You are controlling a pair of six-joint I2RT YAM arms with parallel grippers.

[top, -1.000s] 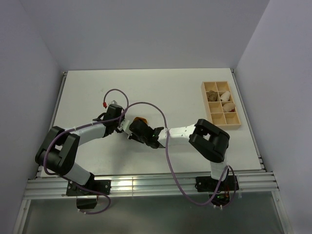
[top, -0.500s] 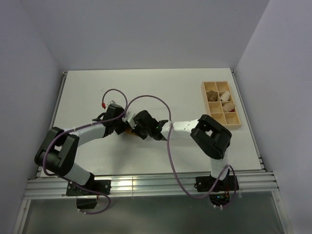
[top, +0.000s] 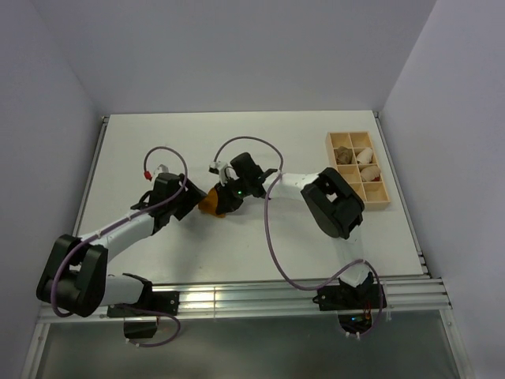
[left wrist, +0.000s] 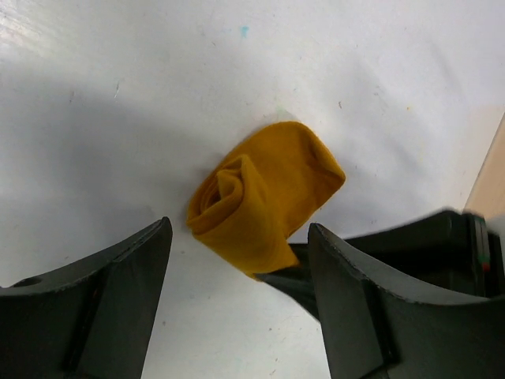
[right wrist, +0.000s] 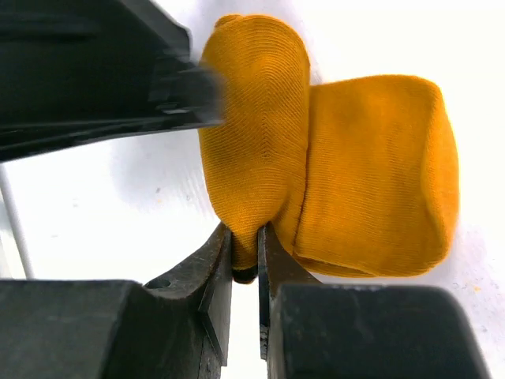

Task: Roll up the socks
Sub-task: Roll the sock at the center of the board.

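The socks show as one mustard-orange rolled bundle (top: 211, 202) lying on the white table, loosely coiled in the left wrist view (left wrist: 264, 193). My left gripper (top: 189, 204) sits just left of it, open, its fingers (left wrist: 118, 304) standing apart either side of the bundle's near end without touching it. My right gripper (top: 226, 195) comes in from the right and is shut on a fold at the bundle's edge (right wrist: 245, 249). The orange fabric (right wrist: 347, 166) bulges beyond its fingertips. One right finger (left wrist: 304, 278) shows dark under the bundle.
A wooden compartment tray (top: 379, 197) stands at the right of the table, with small cream bundles (top: 368, 168) and a brownish one (top: 345, 155) in its cells. Purple cables (top: 272, 237) loop over the table near both arms. Grey walls close in the sides.
My left gripper has opened, let go of the bundle and drawn back to the left. My right gripper has turned nearly in place, keeping its pinch on the sock.
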